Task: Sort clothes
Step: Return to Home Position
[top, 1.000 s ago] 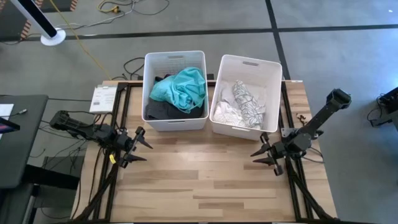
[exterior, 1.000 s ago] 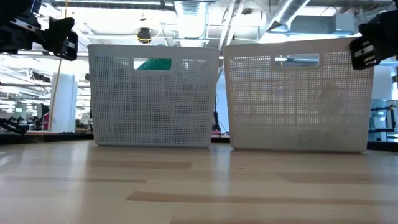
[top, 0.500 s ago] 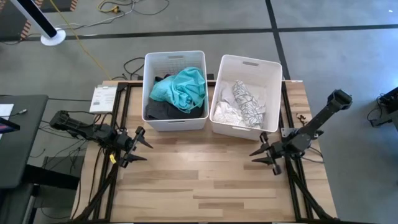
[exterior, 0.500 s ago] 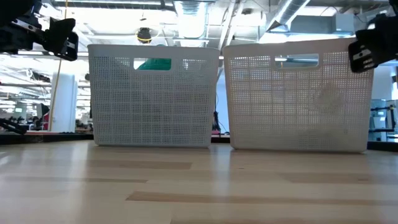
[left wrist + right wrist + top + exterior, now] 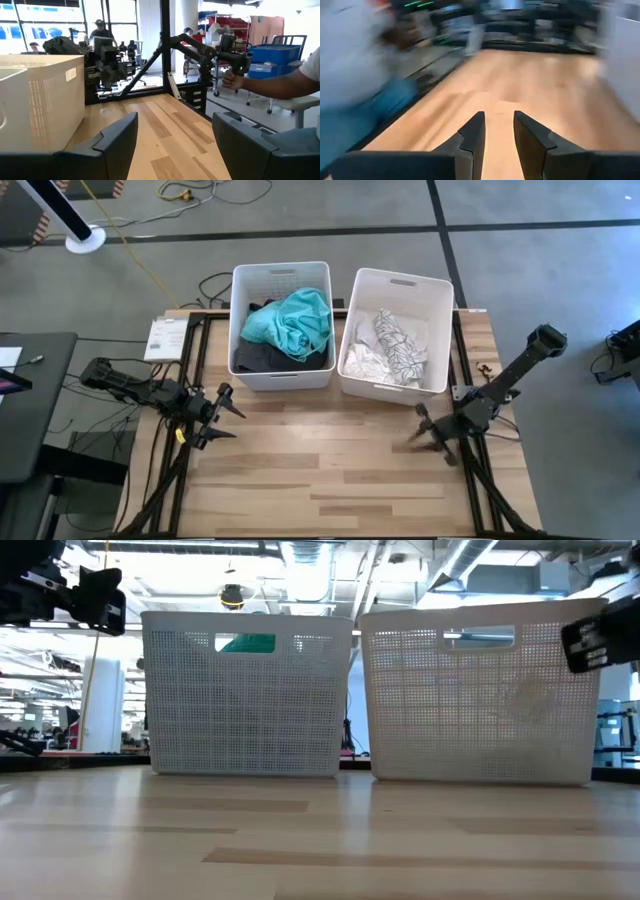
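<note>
Two claws hover above the wooden table [image 5: 330,480], and neither holds anything. The left claw [image 5: 174,116] is at the table's left edge with its fingers [image 5: 117,137] spread wide apart. The right claw [image 5: 499,114] is at the right edge, pointing toward the left one, with only a narrow gap between its fingers. Bare tabletop lies between them.

Beyond both claws, toward the table's far side, two white bins stand side by side. The left bin [image 5: 282,380], the one closer to the left claw, holds a teal garment [image 5: 292,320] heaped over dark clothes [image 5: 258,358]. The right bin [image 5: 392,392], just beyond the right claw, holds white clothes [image 5: 357,362] and a white garment with a dark pattern [image 5: 400,345].

Farther off, past the right claw in the left wrist view, a person's hand [image 5: 231,80] grips a dark jointed arm [image 5: 195,47] out in the room.
</note>
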Tool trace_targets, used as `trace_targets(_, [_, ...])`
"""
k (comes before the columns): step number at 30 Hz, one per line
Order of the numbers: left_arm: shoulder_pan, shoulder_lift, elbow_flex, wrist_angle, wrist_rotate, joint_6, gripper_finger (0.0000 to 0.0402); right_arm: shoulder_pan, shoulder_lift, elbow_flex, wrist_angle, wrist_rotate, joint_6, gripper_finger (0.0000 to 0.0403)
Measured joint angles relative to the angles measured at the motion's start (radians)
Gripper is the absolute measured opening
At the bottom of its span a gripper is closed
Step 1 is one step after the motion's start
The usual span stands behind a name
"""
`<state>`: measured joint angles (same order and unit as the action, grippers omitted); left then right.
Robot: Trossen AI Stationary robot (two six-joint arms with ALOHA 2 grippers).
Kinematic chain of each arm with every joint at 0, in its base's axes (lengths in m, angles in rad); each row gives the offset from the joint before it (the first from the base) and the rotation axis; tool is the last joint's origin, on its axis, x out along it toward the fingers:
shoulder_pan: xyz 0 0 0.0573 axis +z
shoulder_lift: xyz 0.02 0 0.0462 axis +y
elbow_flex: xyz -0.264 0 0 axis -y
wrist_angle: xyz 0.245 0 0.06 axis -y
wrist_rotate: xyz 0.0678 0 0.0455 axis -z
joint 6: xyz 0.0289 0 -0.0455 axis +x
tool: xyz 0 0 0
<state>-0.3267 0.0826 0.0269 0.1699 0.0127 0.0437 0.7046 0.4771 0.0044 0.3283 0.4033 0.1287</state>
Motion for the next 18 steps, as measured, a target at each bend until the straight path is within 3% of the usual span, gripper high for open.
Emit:
trace_targets(4, [0.0, 0.0, 0.0, 0.0, 0.0, 0.004, 0.0249, 0.002, 0.0, 0.0, 0.0, -0.302, -0.185, 0.0116])
trace_targets(11, [0.0, 0.0, 0.0, -0.001, 0.0, -0.003, 0.0249, -0.009, -0.03, 0.0, -0.072, -0.366, -0.163, 0.0116])
trace_targets(14, [0.001, 0.0, 0.0, -0.001, -0.001, 0.001, 0.0249, -0.015, -0.075, 0.0, -0.101, -0.434, -0.151, 0.0116])
trace_targets(18, [0.001, 0.0, 0.0, -0.001, -0.003, 0.008, 0.0249, -0.033, -0.167, 0.0, -0.187, -0.443, -0.123, 0.0116])
